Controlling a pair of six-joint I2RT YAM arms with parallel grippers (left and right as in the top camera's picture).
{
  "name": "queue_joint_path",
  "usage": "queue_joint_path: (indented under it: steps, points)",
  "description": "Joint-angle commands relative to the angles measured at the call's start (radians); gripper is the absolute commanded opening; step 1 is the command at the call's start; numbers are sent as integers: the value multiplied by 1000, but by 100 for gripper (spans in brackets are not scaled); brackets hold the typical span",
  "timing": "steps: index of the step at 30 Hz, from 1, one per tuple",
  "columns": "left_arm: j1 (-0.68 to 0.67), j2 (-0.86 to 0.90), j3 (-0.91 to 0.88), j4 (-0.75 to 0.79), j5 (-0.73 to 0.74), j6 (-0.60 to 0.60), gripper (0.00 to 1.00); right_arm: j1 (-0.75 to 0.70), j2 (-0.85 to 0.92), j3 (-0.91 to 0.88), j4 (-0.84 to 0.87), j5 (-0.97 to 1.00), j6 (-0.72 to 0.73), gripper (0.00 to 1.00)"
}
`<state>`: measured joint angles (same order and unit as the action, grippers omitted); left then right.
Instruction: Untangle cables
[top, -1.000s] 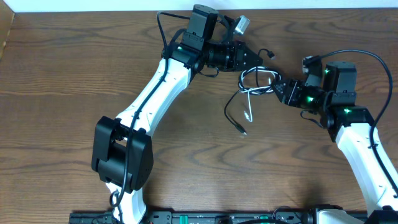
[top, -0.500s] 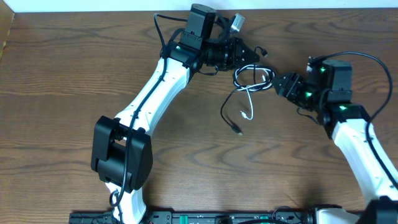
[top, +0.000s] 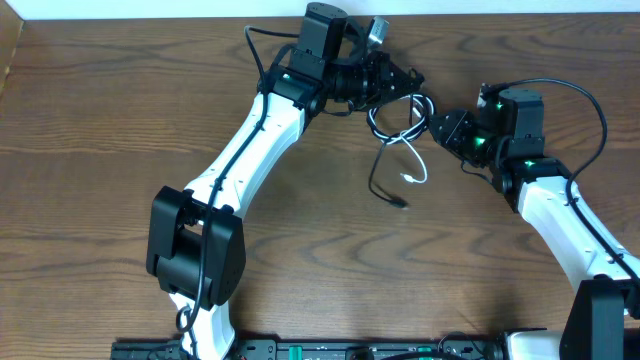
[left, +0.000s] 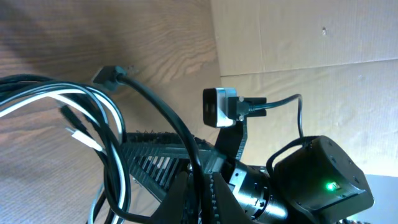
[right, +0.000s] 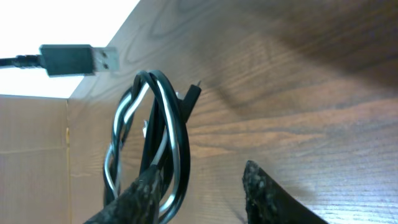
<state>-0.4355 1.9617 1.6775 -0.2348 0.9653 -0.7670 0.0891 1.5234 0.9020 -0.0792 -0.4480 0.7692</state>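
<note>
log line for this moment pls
left fingers shut on cables | right fingers open beside cables | black and white cords tangled

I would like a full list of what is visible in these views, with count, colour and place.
black cable: one, black, coiled with the white one between the grippers
white cable: one, white, in the same coil
table: one, brown wood, under everything
cardboard panel: one, tan, past the table's edge
left gripper: one, black, shut on the black cable
right gripper: one, black, open, beside the coil
</note>
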Motion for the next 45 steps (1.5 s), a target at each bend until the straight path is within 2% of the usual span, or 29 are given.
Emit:
queue_joint_path:
  steps: [1,6,8,13,28,30,32,36,37,40,45]
  points:
    - [2,0,10,5,8,-32,7,3,0,18,14,2,5,45]
    - [3,0,10,5,-97,-35,8,-50,-1,18,16,-58,4,56]
    - [3,0,10,5,-117,-71,8,-81,-1,18,16,-87,4,60]
    - [0,0,10,5,-118,-156,7,-100,0,18,35,-105,4,61]
    - [-57,0,10,10,-121,-317,7,-8,63,18,135,-3,24,61]
    - [-54,0,10,10,-122,-332,7,-3,87,18,142,-3,39,54]
    - [-47,0,10,10,-122,-332,7,-3,107,18,140,-5,42,43]
    - [-27,0,10,10,-123,-330,7,-3,127,18,129,-17,36,6]
    - [-21,0,10,9,-130,-330,7,-3,126,18,121,-19,28,1]
    - [-6,0,10,-4,-167,-269,8,-3,116,18,100,-43,-21,1]
    - [2,0,10,-169,-384,1,8,-5,55,18,-8,-34,-99,1]
